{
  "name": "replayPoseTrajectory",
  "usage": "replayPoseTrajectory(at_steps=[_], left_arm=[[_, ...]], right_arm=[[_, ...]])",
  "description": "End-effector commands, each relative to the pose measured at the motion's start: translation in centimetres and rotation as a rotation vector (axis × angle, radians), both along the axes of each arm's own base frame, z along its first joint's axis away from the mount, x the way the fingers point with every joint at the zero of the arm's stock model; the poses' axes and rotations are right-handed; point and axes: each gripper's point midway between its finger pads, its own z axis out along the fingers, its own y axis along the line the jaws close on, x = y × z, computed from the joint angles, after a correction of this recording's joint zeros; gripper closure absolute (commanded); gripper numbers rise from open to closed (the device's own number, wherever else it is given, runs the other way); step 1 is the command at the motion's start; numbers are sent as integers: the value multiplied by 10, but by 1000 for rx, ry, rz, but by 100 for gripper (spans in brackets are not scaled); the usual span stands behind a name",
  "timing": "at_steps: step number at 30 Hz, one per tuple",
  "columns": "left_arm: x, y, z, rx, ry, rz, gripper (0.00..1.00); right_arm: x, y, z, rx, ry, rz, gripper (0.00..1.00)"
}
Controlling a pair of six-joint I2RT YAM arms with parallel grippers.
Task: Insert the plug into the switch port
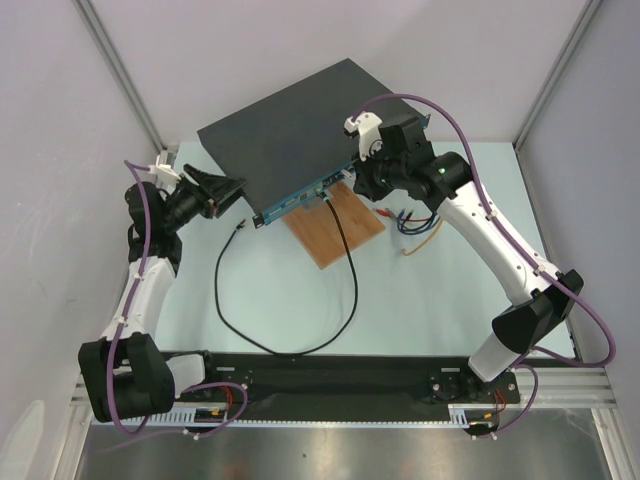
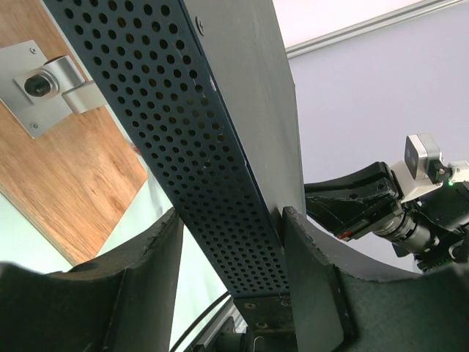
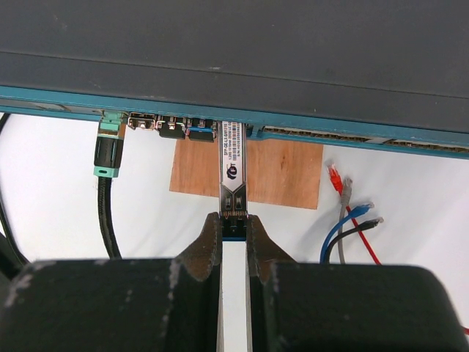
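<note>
A black cable (image 1: 290, 345) loops over the pale desk (image 1: 420, 300) in front of the switch (image 1: 290, 125), with one end plugged into the switch's teal front face. A wooden board (image 1: 345, 235) lies before that face, its far edge hidden beneath the switch. The right gripper (image 3: 233, 224) is clenched on the tail of a silver plug (image 3: 233, 165). The plug's nose sits in a port; how deep is hidden. Its label print is too small to read. The left gripper (image 2: 233, 214) clamps the switch's perforated left side.
</note>
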Motion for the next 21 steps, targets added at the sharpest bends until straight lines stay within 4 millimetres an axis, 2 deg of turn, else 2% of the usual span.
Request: replayPoseTrajectory(at_steps=[1,7,13,21], left_arm=[[-1,-18,25,50,-138,-47,100],[-1,-18,27,50,-143,-47,100],[-1,-18,26,50,-140,-48,100],[1,-19,26,49,-139,-50,100]], right_arm=[[16,9,33,79,-134,9,100],[16,8,27,75,-119,8,100],[21,6,30,79,-130,-7,100],[32,11,47,112,-160,-16,100]])
